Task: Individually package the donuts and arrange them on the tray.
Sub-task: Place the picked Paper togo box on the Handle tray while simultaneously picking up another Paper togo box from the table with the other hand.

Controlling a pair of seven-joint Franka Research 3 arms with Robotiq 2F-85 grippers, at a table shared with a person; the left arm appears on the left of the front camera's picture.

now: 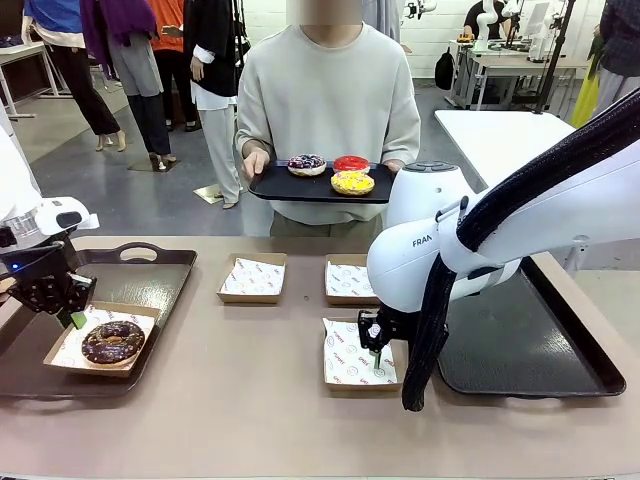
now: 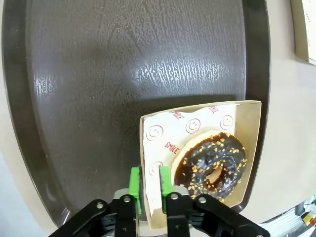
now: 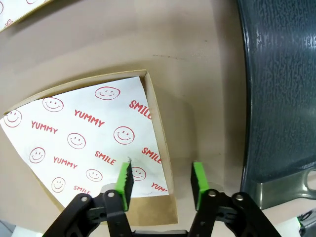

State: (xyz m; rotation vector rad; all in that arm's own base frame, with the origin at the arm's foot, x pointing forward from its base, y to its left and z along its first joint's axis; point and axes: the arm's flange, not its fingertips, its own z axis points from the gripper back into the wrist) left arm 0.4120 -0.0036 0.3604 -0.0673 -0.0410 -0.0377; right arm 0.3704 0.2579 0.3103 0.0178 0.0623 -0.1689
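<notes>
Front view: left tool [image 1: 72,318] sits low at the back-left corner of the donut box [image 1: 62,352], which lies on the brown tray [image 1: 160,280] at bench [image 1: 250,400] left. Chocolate donut [image 1: 112,342] lies in that box. Right tool [image 1: 377,350] hangs over the near box [image 1: 345,378], pointing down at its printed paper. Two more paper-lined boxes behind it, left far box [image 1: 252,278] and right far box [image 1: 345,280], both without donuts. Dark tray [image 1: 540,350] lies at bench right. Person at the far side holds a black serving tray [image 1: 270,185] with both hands; on it a sprinkled donut [image 1: 306,165], red donut [image 1: 351,162] and yellow donut [image 1: 352,183].

Left wrist view: left tool [image 2: 149,185] released, green pads [image 2: 134,185] a little apart, box wall standing between them, one pad outside over the brown tray [image 2: 98,74], the other inside over the paper. Chocolate donut [image 2: 217,163], nut bits on top, rests in the donut box [image 2: 249,128], just beside the inner pad.

Right wrist view: right tool [image 3: 162,187] released, pads [image 3: 124,183] wide apart, astride the side wall of the near box [image 3: 163,163]; one pad over the smiley paper [image 3: 74,138], the other over bare bench [image 3: 197,49]. Dark tray [image 3: 281,74] lies beside it.
</notes>
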